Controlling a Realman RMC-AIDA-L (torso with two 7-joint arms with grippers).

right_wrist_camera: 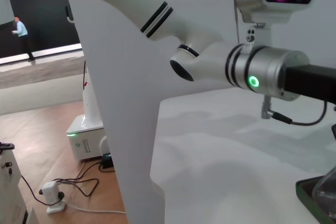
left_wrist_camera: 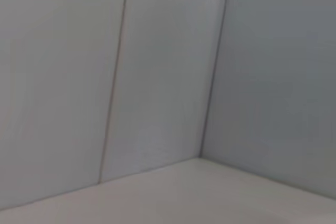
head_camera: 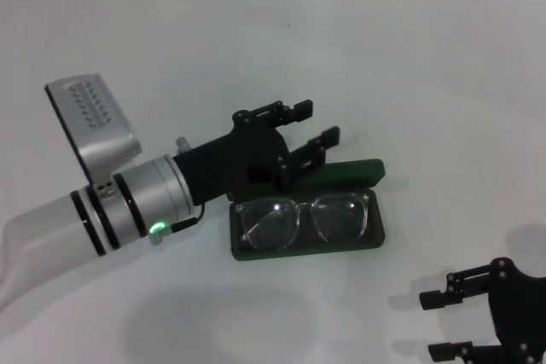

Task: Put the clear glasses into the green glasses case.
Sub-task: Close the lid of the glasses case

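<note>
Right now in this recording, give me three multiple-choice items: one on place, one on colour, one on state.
1. Where are the clear glasses?
A. In the green glasses case
B. On the table beside it
C. In the right claw

2. What colour is the light on the left arm's wrist?
A. Red
B. Green
C. Blue

3. How is the left claw?
A. Shut on the glasses
B. Shut on the lid
C. Open, holding nothing

Key: 1 A, the glasses lie inside the open case. 2 B, the dot glows green. 3 C, its fingers stand apart behind the case. The right claw waits open at the near edge.
</note>
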